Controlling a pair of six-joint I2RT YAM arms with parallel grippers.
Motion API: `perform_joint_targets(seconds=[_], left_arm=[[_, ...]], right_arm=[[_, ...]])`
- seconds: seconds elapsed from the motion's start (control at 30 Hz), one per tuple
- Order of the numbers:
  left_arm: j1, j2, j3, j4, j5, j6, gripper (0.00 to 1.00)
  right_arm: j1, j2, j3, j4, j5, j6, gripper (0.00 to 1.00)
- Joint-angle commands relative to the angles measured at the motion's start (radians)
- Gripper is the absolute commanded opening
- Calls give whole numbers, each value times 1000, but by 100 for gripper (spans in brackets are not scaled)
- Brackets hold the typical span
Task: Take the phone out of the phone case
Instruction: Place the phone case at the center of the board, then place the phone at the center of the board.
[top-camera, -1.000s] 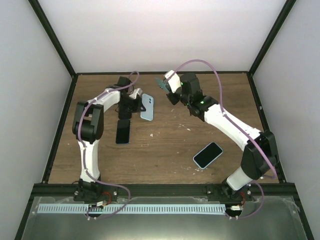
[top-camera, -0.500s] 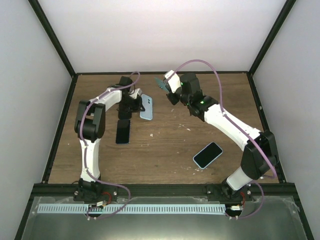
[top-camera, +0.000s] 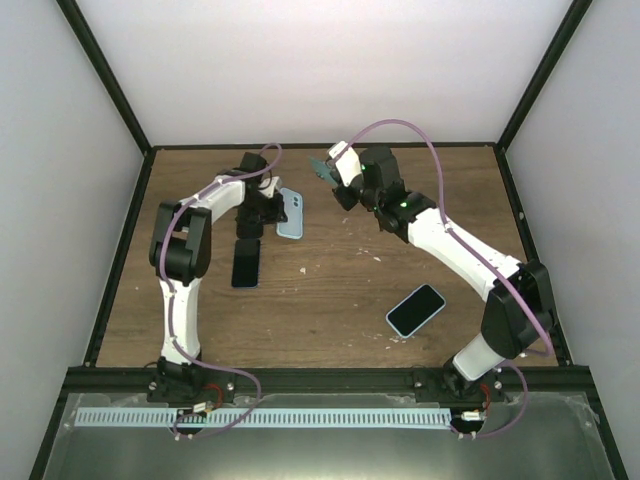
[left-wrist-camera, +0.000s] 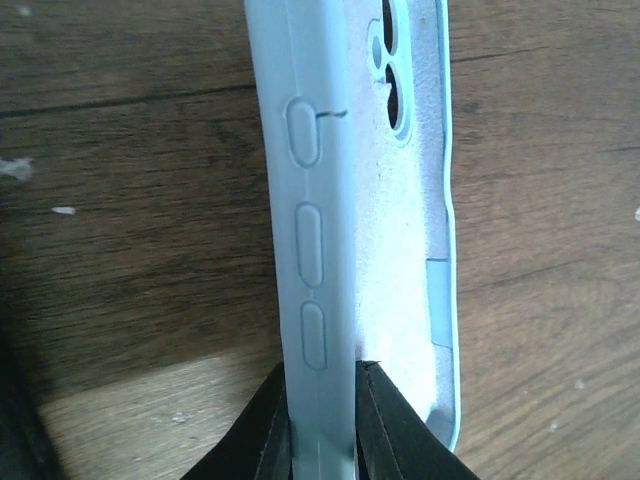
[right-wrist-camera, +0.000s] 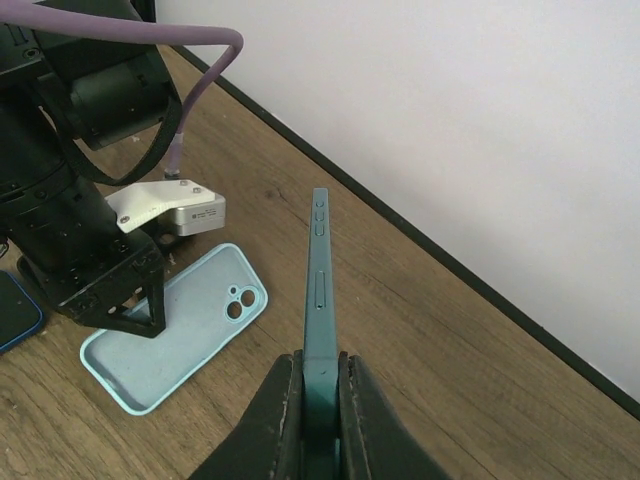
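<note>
A brown wood-grain table (top-camera: 330, 290), marked with pale flecks (left-wrist-camera: 18, 168) and scuffs, sits inside a booth of plain white walls (top-camera: 320, 70) with black frame posts (top-camera: 105, 75) running up the corners and a dark strip where the back wall meets the boards. Towards the far left corner, the pale blue silicone phone case (top-camera: 291, 216) lies with its hollow side up and nothing in it, the camera cut-out showing in the left wrist view (left-wrist-camera: 400, 230). The left gripper (top-camera: 268, 208) is clamped on one side wall of the case, its black fingers (left-wrist-camera: 265, 430) pressing that wall from both sides. Just beside it, over the middle of the far edge, the right gripper (top-camera: 333, 172) pinches the thin teal phone (top-camera: 321, 165) tight and holds it on edge above the wood, clear of the case; its side buttons face the wrist camera (right-wrist-camera: 318, 270). A black-screened phone with a blue rim (top-camera: 246, 262) lies flat nearer the left edge, and a second dark phone in a light blue case (top-camera: 415, 310) lies towards the near right corner, well apart from both grippers
</note>
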Motion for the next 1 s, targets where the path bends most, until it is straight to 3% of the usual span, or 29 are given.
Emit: perform_joint_targets(seconds=[0.0, 0.37, 0.43, 0.47, 0.5, 0.63, 0.67, 0.7, 0.8, 0.97], left_arm=[[25, -4, -6, -14, -181, -3, 16], [25, -94, -25, -18, -146, -3, 35], [24, -124, -33, -13, -145, -2, 45], [23, -139, -37, -12, -145, 0, 60], [24, -153, -38, -12, -144, 4, 66], [27, -220, -52, -19, -150, -1, 70], [28, -245, -65, -12, -150, -2, 90], [31, -272, -77, -2, -146, -7, 97], [58, -378, -133, 59, -96, -30, 100], [166, -529, -209, 186, 180, -148, 100]], right_arm=[[-7, 0, 54, 24, -12, 6, 1], [-7, 11, 83, 7, -16, -2, 1], [-6, 13, 87, 4, -17, -2, 1], [-7, 13, 91, 2, -18, -2, 1], [-7, 14, 93, 2, -19, -2, 1], [-6, 14, 105, 0, -20, -7, 1], [-7, 13, 106, 4, -23, -10, 1], [-7, 11, 107, 9, -27, -16, 1], [-6, 11, 115, 25, -30, -41, 1], [23, 20, 113, 104, 31, -133, 1]])
